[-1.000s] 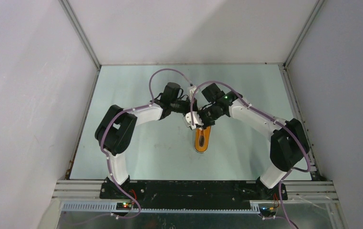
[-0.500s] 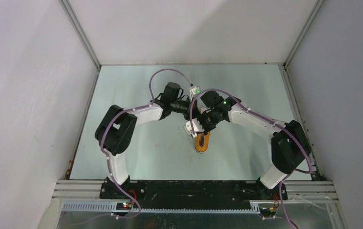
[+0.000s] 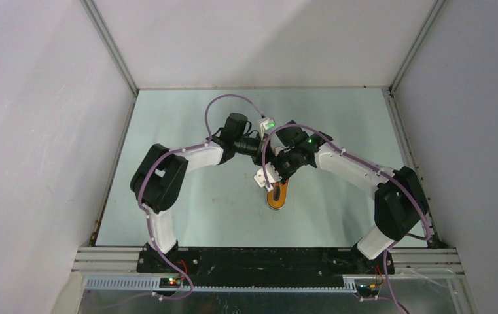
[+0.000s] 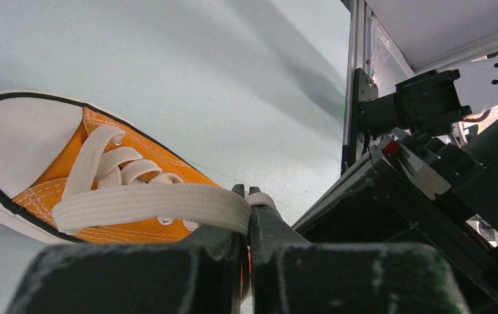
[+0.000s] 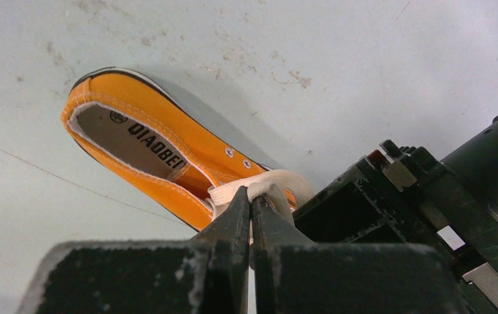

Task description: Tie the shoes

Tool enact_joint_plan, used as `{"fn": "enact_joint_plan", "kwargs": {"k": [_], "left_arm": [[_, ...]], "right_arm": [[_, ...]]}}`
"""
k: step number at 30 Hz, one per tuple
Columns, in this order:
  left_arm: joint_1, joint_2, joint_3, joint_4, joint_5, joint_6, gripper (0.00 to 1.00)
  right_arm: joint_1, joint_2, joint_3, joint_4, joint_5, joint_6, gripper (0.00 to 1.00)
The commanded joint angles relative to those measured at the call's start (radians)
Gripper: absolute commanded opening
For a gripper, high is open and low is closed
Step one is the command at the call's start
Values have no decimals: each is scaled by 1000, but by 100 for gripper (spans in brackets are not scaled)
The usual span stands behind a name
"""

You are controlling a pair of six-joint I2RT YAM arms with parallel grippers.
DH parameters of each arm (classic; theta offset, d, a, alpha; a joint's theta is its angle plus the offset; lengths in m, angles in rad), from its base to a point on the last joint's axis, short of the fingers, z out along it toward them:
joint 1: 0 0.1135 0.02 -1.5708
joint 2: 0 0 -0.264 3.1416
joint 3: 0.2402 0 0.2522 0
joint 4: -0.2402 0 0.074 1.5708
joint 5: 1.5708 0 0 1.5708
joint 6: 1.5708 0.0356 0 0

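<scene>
Sneaker (image 3: pixel 277 196) under left gripper (image 4: pixel 247 193), right gripper (image 5: pixel 252 194); laces (image 4: pixel 148 203) within.

My left arm (image 3: pixel 190 156) and right arm (image 3: pixel 351 167) both reach forward and bend inward until the wrists nearly touch. My left gripper (image 4: pixel 247 195) is pinched closed on a flat white lace (image 4: pixel 148 204). My right gripper (image 5: pixel 251 196) is clamped tight on lace too.

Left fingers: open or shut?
Shut: the left wrist view shows the left fingers pinching a flat white lace running from the orange sneaker.
</scene>
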Motion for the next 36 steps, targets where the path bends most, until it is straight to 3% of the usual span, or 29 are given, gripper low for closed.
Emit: {"fn": "enact_joint_plan", "kwargs": {"k": [1,16,20,24,25,27,32,36], "left_arm": [[-5,8,39,42,23,-13,6],[-7,12,44,42,21,-17,6],[-6,11,43,38,20,-15,6],[-7,9,46,3,10,14,6],[-7,9,46,-10,9,26,6],[-6,9,46,-26,7,40,5],[-5,12,46,-62,7,85,5],[-1,14,52,-99,10,137,4]], "right_arm": [[4,-19,-2,-39,43,-81,0],[33,29,-2,-41,249,-55,1],[42,29,-2,-48,290,6,15],[25,-34,-2,-133,233,65,39],[11,-59,-2,-167,219,70,50],[-8,-82,-2,-204,194,96,56],[-85,-101,-2,-260,115,132,57],[-158,-73,-2,-211,44,170,51]]}}
